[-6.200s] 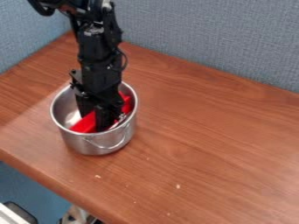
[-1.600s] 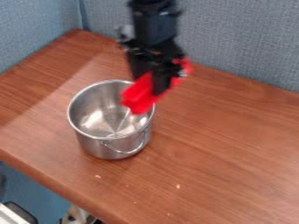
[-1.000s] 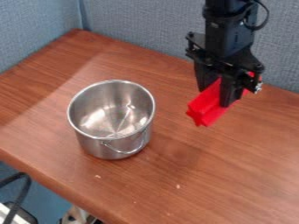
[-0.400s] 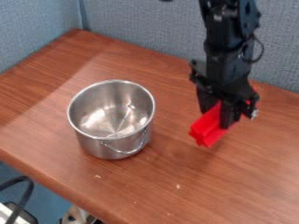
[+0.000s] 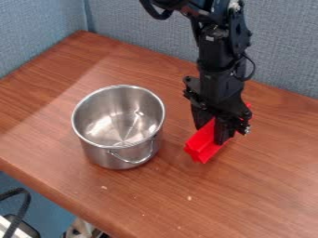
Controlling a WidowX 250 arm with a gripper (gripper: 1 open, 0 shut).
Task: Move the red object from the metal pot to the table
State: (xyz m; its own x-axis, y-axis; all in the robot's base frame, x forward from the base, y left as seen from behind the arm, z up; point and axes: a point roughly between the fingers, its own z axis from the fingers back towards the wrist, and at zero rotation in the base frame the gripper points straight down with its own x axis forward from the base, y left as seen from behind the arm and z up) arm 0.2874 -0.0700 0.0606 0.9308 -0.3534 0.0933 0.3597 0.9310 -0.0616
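The red object (image 5: 204,145), a bright red block, hangs tilted from my gripper (image 5: 218,128), which is shut around its middle. Its lower end sits at or just above the table (image 5: 74,70), to the right of the metal pot; I cannot tell if it touches. The metal pot (image 5: 117,125) stands empty on the left half of the tabletop, about a hand's width from the block. The black arm comes down from the top of the view with the gripper pointing straight down.
The table's front edge runs diagonally along the lower left, with floor and cables below it. A grey-blue wall stands behind the table at the top and right.
The red object has left the pot and travelled right over the table. In the last second the gripper sank with it and shifted slightly left, bringing its lower end down to the tabletop.
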